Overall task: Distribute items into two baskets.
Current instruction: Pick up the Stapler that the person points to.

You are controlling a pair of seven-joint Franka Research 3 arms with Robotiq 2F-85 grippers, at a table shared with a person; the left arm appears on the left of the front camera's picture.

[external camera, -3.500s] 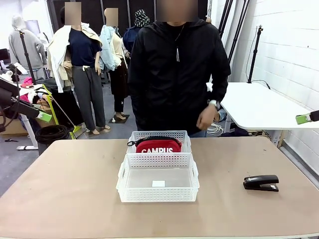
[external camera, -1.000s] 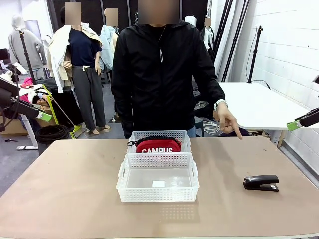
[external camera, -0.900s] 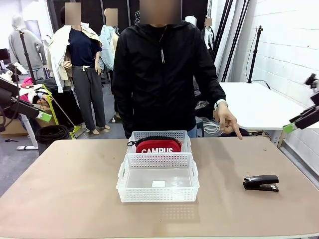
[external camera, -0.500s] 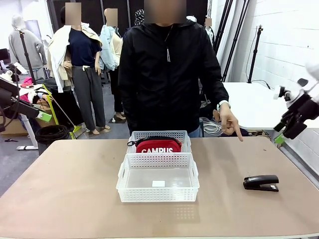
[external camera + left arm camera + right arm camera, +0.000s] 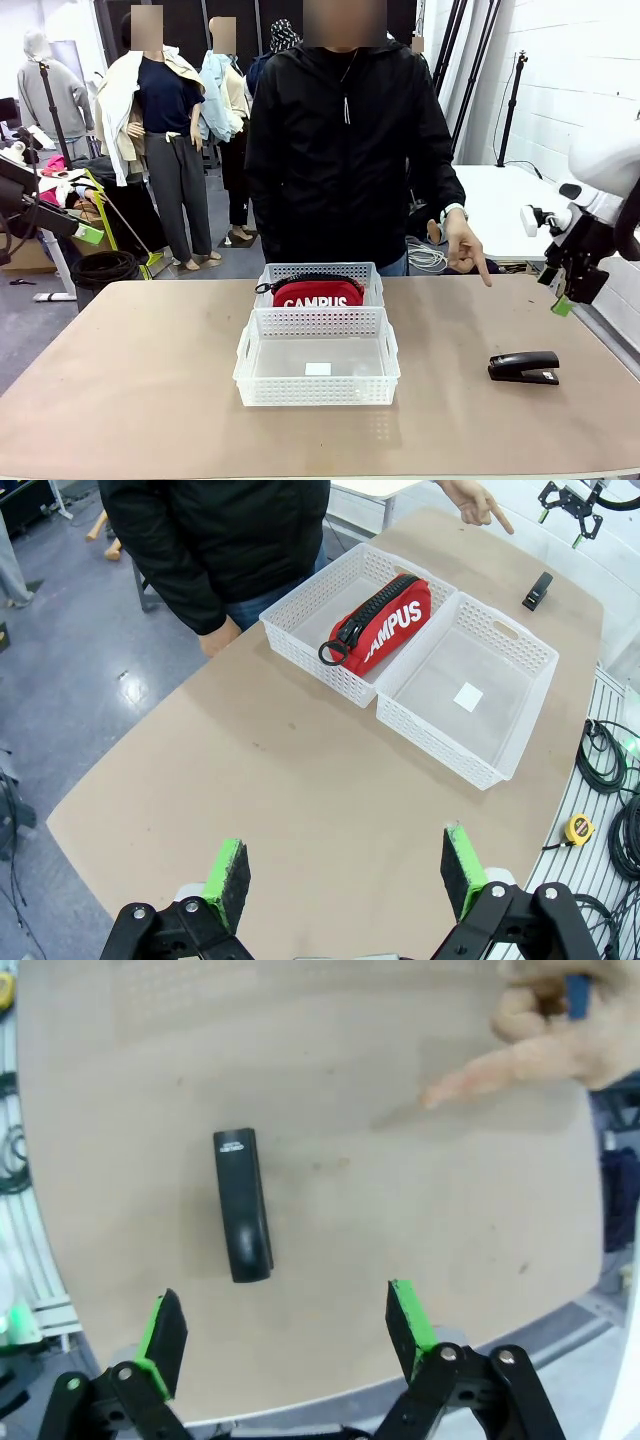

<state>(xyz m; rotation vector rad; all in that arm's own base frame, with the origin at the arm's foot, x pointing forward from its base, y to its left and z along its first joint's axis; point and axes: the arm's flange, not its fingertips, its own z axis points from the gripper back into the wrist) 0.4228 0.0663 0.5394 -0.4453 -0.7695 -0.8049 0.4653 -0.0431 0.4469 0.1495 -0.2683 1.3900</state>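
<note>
Tan bench (image 5: 150, 380) in a cluttered lab room, with a person standing at the far side. Two baskets sit end to end mid-bench, touching. The far basket (image 5: 372, 272) holds the red CAMPUS pouch (image 5: 318, 293), and the near basket (image 5: 318, 322) is bare inside except a white label (image 5: 318, 369). The stapler (image 5: 524, 366) lies flat on the right part of the bench, well apart from both baskets and fairly near the right edge. The person's hand (image 5: 465, 250) points a finger down toward that side. The right gripper (image 5: 558, 295) hangs above and beyond the stapler, fingers apart and holding nothing. In the right wrist view the stapler lies under the gap between them, nearer one finger. The left gripper (image 5: 343, 875) is high over the left end, fingers also spread and empty. The stapler is probably rigid and dense for its size, with a smooth shell that could slip. It's best pinched across the narrow sides at mid-length, since pressing top to bottom would likely make the hinged top give. The wrist is already turned so the fingers can straddle its width. The pouch is soft and looks already placed. There is open bench between the stapler and the near basket, so the carry path looks free. The lift has to clear the basket wall, and the drop zone is wide. Watch the nearby bench edge and the pointing hand.
</note>
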